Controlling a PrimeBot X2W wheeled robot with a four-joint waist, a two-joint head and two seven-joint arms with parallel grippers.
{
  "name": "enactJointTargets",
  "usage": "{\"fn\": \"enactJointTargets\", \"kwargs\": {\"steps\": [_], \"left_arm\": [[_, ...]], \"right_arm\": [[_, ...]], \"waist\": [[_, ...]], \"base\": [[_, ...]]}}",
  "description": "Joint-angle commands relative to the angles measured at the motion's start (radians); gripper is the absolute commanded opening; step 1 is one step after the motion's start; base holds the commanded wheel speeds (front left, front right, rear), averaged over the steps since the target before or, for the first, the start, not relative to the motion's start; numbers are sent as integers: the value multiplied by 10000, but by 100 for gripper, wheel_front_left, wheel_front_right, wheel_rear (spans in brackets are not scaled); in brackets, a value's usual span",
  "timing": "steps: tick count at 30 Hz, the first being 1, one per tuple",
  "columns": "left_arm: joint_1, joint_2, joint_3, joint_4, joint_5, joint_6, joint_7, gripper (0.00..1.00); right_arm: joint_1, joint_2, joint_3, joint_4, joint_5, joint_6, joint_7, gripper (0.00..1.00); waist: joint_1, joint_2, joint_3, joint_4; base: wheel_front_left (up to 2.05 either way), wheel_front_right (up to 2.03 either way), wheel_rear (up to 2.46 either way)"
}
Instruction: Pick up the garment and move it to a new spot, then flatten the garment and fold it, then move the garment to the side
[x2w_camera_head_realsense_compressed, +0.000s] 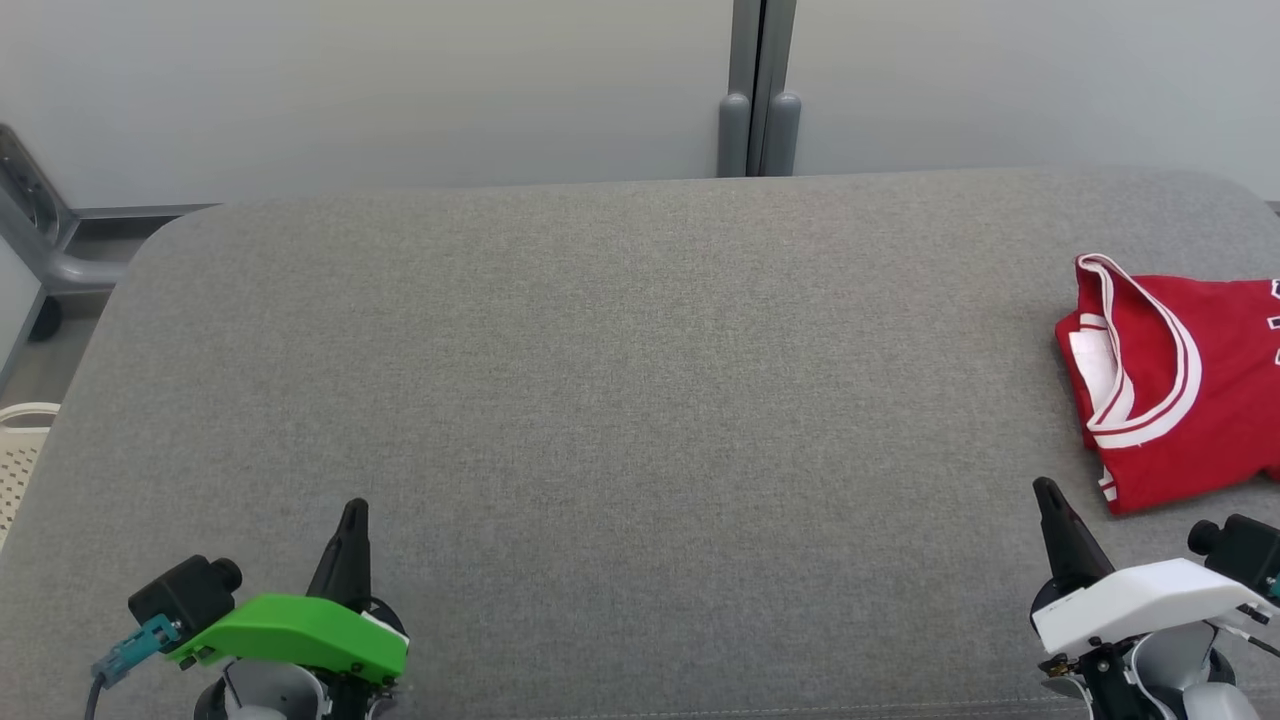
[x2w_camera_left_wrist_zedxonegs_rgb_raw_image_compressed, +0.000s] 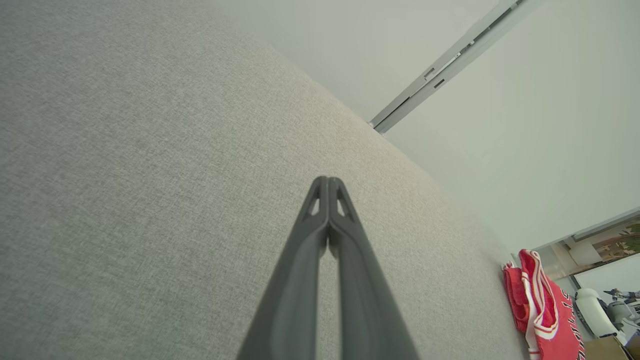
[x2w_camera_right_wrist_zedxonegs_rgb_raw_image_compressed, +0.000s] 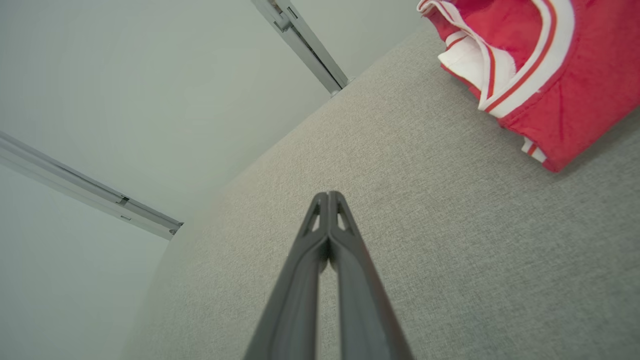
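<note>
At frame's right edge — garment (x2w_camera_head_realsense_compressed: 1175, 385), half cut off

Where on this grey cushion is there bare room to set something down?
The grey cushion is bare from its left edge across the middle, between the left pincer and the far wall. Crowded only at the right edge, where the red garment lies beyond the right pincer.

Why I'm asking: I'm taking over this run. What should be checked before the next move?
1. Left pincer shut, holding nothing: ok.
2. Right pincer shut, holding nothing: ok.
3. Red garment looks folded: ok.
4. Garment at the grey surface's right side, apart from both pincers: ok.
5. Garment's far end fully on the surface: cannot tell, cut off by the picture's edge.
</note>
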Motion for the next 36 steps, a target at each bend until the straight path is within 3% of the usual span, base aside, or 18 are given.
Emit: {"fn": "enactJointTargets", "kwargs": {"steps": [1, 36], "left_arm": [[-359, -17, 216, -55, -271, -120, 47, 0], [-683, -1015, 1453, 373, -2805, -1222, 742, 0]], "right_arm": [[-310, -46, -110, -67, 383, -3, 62, 0], [-617, -75, -958, 471, 4301, -2, 649, 0]], "waist": [[0, 0, 3, -8], [0, 0, 70, -186]], "base": [[0, 0, 0], [0, 0, 0]]}}
